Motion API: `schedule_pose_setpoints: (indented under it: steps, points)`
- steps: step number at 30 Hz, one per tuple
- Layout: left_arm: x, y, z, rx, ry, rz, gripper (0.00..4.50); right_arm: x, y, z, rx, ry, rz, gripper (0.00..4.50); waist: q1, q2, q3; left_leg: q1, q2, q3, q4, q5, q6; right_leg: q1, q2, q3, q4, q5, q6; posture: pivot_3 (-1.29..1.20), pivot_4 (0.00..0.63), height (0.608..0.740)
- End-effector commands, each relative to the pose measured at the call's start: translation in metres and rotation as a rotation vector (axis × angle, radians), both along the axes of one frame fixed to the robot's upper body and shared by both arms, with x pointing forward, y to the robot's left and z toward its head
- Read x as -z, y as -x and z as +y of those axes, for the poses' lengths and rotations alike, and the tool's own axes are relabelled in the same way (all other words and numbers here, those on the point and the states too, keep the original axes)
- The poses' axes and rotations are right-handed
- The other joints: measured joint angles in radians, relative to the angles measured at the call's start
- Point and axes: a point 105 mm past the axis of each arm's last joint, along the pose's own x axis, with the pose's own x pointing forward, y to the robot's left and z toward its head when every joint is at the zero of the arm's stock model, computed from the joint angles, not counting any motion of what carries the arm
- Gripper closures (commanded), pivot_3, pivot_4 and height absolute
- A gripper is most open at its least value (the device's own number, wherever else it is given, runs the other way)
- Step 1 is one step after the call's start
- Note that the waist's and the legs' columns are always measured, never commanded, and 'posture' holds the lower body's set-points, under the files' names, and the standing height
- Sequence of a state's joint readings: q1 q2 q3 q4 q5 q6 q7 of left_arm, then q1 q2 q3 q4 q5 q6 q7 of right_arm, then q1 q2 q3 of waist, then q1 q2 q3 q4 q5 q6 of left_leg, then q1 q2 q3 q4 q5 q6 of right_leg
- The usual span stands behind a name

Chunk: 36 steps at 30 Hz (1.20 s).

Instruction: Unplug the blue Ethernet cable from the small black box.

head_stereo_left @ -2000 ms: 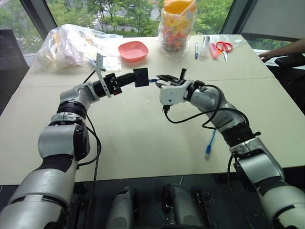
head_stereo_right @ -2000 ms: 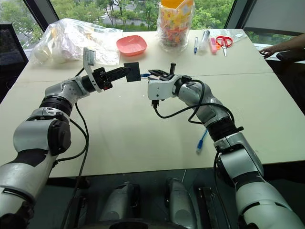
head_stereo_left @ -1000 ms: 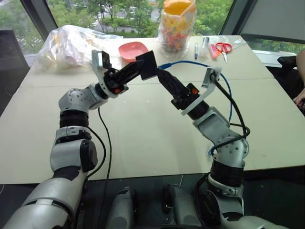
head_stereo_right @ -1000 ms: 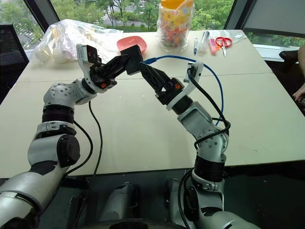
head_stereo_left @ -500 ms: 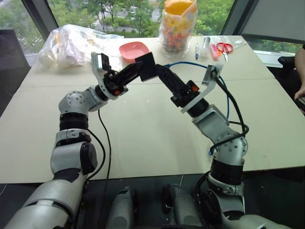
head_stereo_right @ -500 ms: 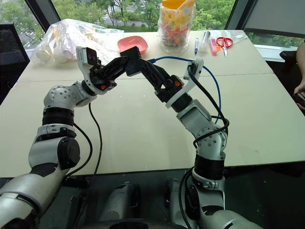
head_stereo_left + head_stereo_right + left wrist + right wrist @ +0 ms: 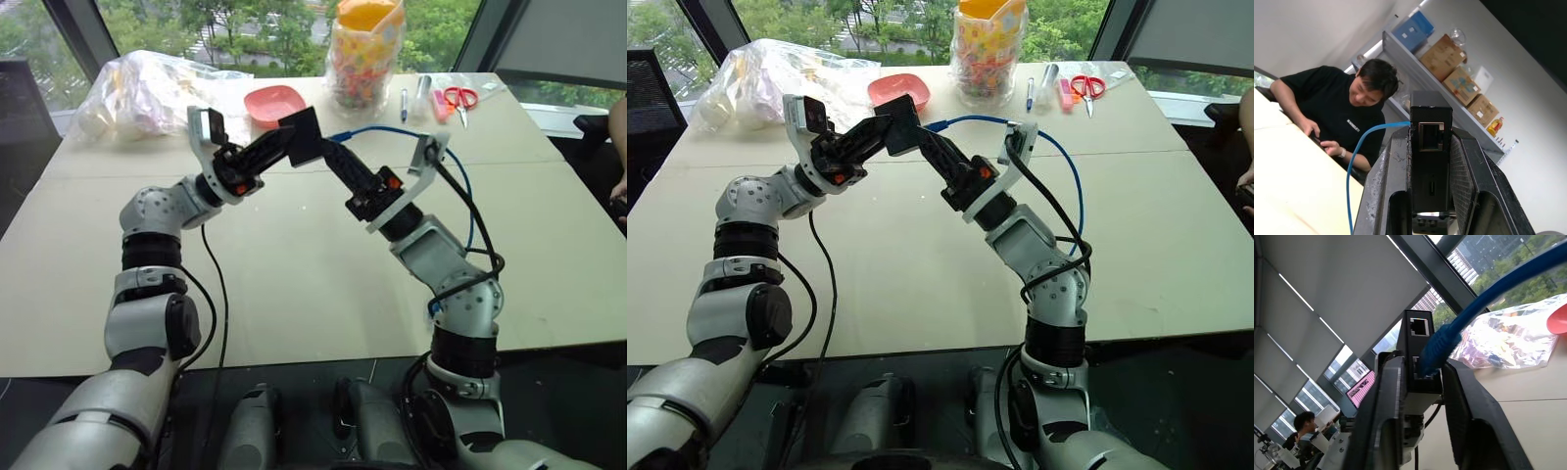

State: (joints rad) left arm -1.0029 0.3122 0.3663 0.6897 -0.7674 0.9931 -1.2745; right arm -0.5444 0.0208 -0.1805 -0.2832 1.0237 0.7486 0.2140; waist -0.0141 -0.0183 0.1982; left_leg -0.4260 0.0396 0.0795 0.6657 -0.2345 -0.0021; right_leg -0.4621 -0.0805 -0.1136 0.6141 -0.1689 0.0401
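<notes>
My left gripper (image 7: 290, 147) is raised above the table and shut on the small black box (image 7: 303, 134). In the left wrist view the box (image 7: 1430, 142) stands between both fingers (image 7: 1469, 166), an empty port facing the camera. The blue Ethernet cable (image 7: 460, 171) is plugged into the box's side, arcs to the right and drops behind my right arm. My right gripper (image 7: 331, 155) reaches up to that side. In the right wrist view its fingers (image 7: 1388, 396) are closing around the blue plug (image 7: 1434, 350) where it enters the box (image 7: 1418, 330).
At the back of the table (image 7: 294, 284) lie a pink bowl (image 7: 273, 102), a clear plastic bag (image 7: 147, 93), a jar of colourful items (image 7: 364, 54), pens (image 7: 404, 101) and scissors (image 7: 460, 96). A person's hand (image 7: 617, 186) is at the right edge.
Two seconds ago both arms were low; they have risen with the box and cable. Over the last second they barely moved, and the right fingers now sit loosely around the plug.
</notes>
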Motion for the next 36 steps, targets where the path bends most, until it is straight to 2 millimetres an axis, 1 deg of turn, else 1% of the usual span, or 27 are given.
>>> schedule_pose_setpoints:
  steps: [1, 9, 12, 16, 18, 20, 23, 24, 26, 28, 30, 33, 36]
  points:
    - [-0.011, 0.004, -0.002, 0.013, 0.005, -0.053, 4.03, -0.015, 0.005, 0.001, -0.011, -0.029, -0.053, 4.40, 0.000, 0.000, 0.000, 0.000, 0.000, 0.000, 0.000, 0.000, 0.000, 0.000, 0.000, 0.000, 0.000, 0.000, 0.000, 0.00, 0.150, 0.740]
    - [-0.011, 0.003, -0.001, -0.001, 0.002, -0.053, 4.03, -0.012, 0.006, 0.003, -0.018, -0.028, -0.041, 4.40, 0.000, 0.000, 0.000, 0.000, 0.000, 0.000, 0.000, 0.000, 0.000, 0.000, 0.000, 0.000, 0.000, 0.000, 0.000, 0.00, 0.150, 0.740]
    - [-0.009, 0.000, 0.007, -0.040, -0.013, -0.052, 4.03, -0.005, -0.007, -0.015, 0.082, -0.030, -0.009, 4.40, 0.000, 0.000, 0.000, 0.000, 0.000, 0.000, 0.000, 0.000, 0.000, 0.000, 0.000, 0.000, 0.000, 0.000, 0.000, 0.00, 0.150, 0.740]
    - [-0.011, -0.005, 0.027, -0.114, -0.022, -0.052, 4.03, 0.003, -0.030, -0.053, 0.268, -0.001, 0.021, 4.40, 0.000, 0.000, 0.000, 0.000, 0.000, 0.000, 0.000, 0.000, 0.000, 0.000, 0.000, 0.000, 0.000, 0.000, 0.000, 0.00, 0.150, 0.740]
    - [-0.012, -0.007, 0.033, -0.141, -0.025, -0.052, 4.03, 0.004, -0.035, -0.064, 0.313, 0.010, 0.027, 4.40, 0.000, 0.000, 0.000, 0.000, 0.000, 0.000, 0.000, 0.000, 0.000, 0.000, 0.000, 0.000, 0.000, 0.000, 0.000, 0.00, 0.150, 0.740]
    - [-0.013, -0.009, 0.036, -0.163, -0.026, -0.052, 4.03, 0.006, -0.039, -0.070, 0.336, 0.020, 0.029, 4.40, 0.002, 0.000, 0.000, -0.001, 0.000, 0.000, 0.000, 0.000, 0.000, 0.000, 0.000, 0.000, -0.001, 0.000, 0.000, 0.00, 0.150, 0.740]
    - [-0.014, -0.016, 0.043, -0.234, -0.031, -0.057, 4.03, 0.009, -0.050, -0.088, 0.396, 0.053, 0.038, 4.40, 0.001, 0.000, 0.000, -0.001, 0.000, 0.000, -0.001, 0.000, 0.000, -0.001, 0.000, 0.000, -0.002, 0.000, 0.000, 0.00, 0.150, 0.740]
    - [-0.011, -0.021, 0.040, -0.284, -0.073, -0.070, 4.03, 0.015, -0.058, -0.093, 0.423, 0.093, 0.059, 4.40, 0.001, 0.000, 0.000, -0.001, 0.000, 0.000, -0.001, 0.000, 0.000, 0.000, 0.000, 0.000, -0.002, 0.000, 0.000, 0.00, 0.150, 0.740]
    - [0.003, -0.033, 0.028, -0.406, -0.228, -0.142, 4.03, 0.031, -0.073, -0.103, 0.480, 0.201, 0.125, 4.40, 0.003, 0.000, 0.000, -0.001, -0.001, 0.001, -0.001, 0.000, 0.000, 0.000, -0.001, 0.000, -0.002, 0.000, 0.000, 0.00, 0.150, 0.740]
    - [0.017, -0.043, 0.012, -0.497, -0.378, -0.232, 4.03, 0.055, -0.089, -0.111, 0.522, 0.315, 0.221, 4.40, 0.004, 0.000, 0.000, 0.000, -0.002, 0.001, -0.001, 0.000, 0.000, 0.000, -0.001, 0.000, -0.002, 0.000, 0.000, 0.00, 0.150, 0.740]
    - [0.024, -0.049, 0.000, -0.556, -0.435, -0.291, 4.03, 0.073, -0.100, -0.117, 0.542, 0.395, 0.278, 4.40, 0.004, 0.000, 0.000, -0.001, -0.005, 0.001, -0.001, 0.000, 0.000, 0.000, -0.002, 0.000, -0.002, 0.000, 0.000, 0.00, 0.150, 0.740]
    - [0.034, -0.053, -0.016, -0.597, -0.482, -0.354, 4.03, 0.090, -0.112, -0.125, 0.565, 0.474, 0.316, 4.40, 0.002, 0.000, 0.000, -0.001, -0.005, 0.002, -0.001, -0.001, 0.001, 0.000, -0.002, 0.001, -0.002, 0.001, -0.001, 0.00, 0.150, 0.740]
    - [0.042, -0.057, -0.030, -0.617, -0.508, -0.384, 4.03, 0.096, -0.119, -0.134, 0.595, 0.519, 0.321, 3.30, -0.002, 0.000, 0.000, -0.001, -0.005, 0.003, -0.002, -0.001, 0.002, -0.001, -0.001, 0.001, -0.002, 0.001, -0.002, 0.00, 0.150, 0.740]
